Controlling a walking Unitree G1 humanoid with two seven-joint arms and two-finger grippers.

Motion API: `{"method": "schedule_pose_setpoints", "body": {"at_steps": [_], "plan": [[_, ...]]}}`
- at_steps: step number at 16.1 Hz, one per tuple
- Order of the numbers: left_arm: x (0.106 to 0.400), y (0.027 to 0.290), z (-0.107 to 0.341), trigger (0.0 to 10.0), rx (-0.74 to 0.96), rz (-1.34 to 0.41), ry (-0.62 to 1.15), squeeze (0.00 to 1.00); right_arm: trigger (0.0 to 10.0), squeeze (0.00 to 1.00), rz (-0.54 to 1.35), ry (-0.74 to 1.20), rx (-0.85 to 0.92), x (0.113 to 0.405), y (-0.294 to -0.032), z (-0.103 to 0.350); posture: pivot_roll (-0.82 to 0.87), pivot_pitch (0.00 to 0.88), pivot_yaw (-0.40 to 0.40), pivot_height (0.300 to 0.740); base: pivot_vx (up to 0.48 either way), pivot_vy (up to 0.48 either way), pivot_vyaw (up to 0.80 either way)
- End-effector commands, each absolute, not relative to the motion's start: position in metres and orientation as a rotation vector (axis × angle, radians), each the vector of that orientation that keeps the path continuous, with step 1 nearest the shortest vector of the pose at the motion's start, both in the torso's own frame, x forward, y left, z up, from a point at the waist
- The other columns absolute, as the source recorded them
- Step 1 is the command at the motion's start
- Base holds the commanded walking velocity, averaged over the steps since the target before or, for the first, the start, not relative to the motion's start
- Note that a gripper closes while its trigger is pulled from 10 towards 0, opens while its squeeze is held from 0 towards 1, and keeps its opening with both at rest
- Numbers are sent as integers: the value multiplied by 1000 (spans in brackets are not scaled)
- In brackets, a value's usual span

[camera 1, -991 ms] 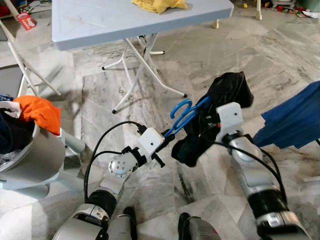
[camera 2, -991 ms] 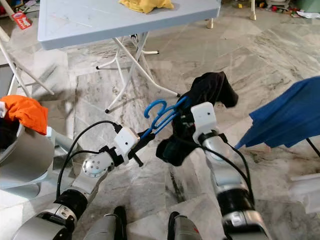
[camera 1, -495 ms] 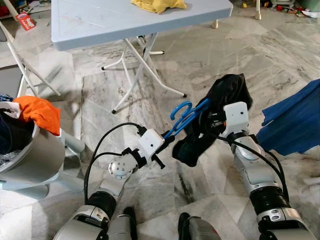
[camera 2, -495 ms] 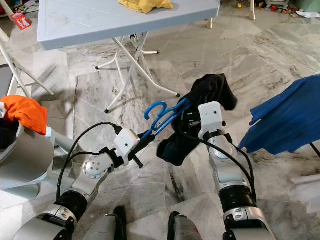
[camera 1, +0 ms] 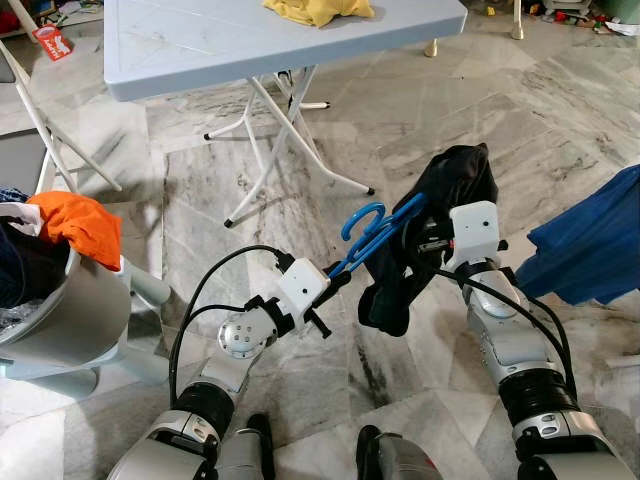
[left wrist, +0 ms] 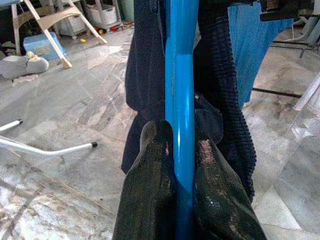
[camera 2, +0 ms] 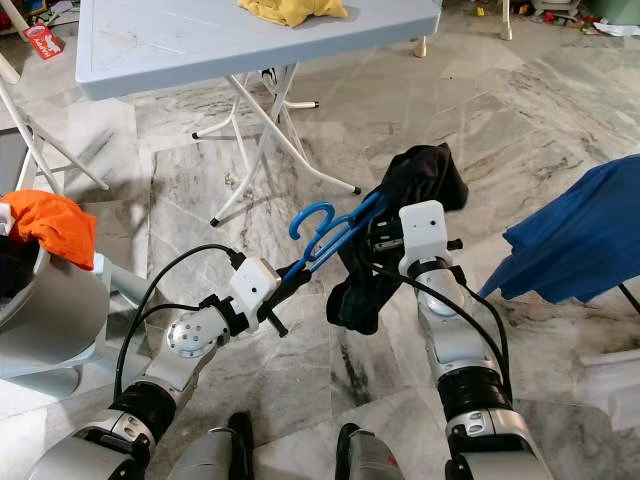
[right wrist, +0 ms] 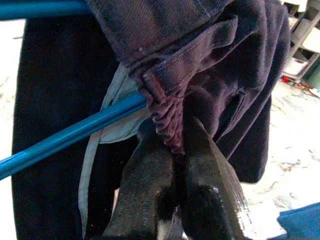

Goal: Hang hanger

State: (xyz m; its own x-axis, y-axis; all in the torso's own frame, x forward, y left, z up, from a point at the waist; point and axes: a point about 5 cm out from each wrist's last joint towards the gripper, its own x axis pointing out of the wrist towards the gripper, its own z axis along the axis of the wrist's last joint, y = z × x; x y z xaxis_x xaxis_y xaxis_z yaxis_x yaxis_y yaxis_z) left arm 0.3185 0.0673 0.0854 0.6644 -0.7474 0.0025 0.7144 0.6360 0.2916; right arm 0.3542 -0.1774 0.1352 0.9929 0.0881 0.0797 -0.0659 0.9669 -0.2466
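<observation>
Here left hand (left wrist: 182, 165) clamps blue hanger (camera 1: 375, 232); right hand (right wrist: 172, 165) pinches dark garment (camera 1: 450, 185) (draped on hanger).

I am standing on a grey marble floor (camera 1: 300, 150), facing a pale blue folding table (camera 1: 200, 45) whose white legs (camera 1: 270, 140) are crossing underneath.

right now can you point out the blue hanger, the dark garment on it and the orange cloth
blue hanger (camera 1: 362, 219), left eye view, on its hook.
dark garment (camera 1: 460, 178), left eye view, on the bunched upper part.
orange cloth (camera 1: 75, 225), left eye view, on its middle, atop the basket.
</observation>
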Motion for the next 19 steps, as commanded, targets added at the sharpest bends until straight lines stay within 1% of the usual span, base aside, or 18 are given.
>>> {"method": "schedule_pose_setpoints", "body": {"at_steps": [1,3,7,8,9,12,13,16,18,19], "plan": [[316,65,88,0,278,-857,-160,0,0,0,40,-103,-241,355,-185,138,-103,243,27,740,0,0,0],[314,64,84,0,285,-869,-146,0,0,0,18,-134,-252,355,-186,144,-101,242,25,740,0,0,0],[298,66,62,0,392,-965,-65,0,0,0,-7,-197,-302,361,-184,163,-99,241,18,740,0,0,0],[296,67,60,0,404,-975,-60,0,0,0,-8,-205,-306,362,-184,165,-99,241,18,740,0,0,0],[287,68,52,0,452,-1036,-57,0,0,0,-12,-213,-313,364,-184,172,-96,239,14,740,0,0,0],[277,72,44,0,494,-1093,-32,0,0,0,-48,-195,-324,368,-189,174,-93,236,5,740,0,0,0],[276,72,43,0,503,-1101,-27,0,0,0,-55,-194,-323,369,-190,174,-93,236,5,740,0,0,0],[269,85,33,0,553,-1118,10,0,0,0,-102,-175,-348,371,-200,177,-92,236,1,740,0,0,0],[267,90,30,0,579,-1106,18,0,0,0,-124,-146,-361,372,-204,174,-92,237,1,740,0,0,0],[268,96,28,0,599,-1065,29,0,0,0,-98,-94,-378,372,-205,167,-92,239,0,740,0,0,0]]}}
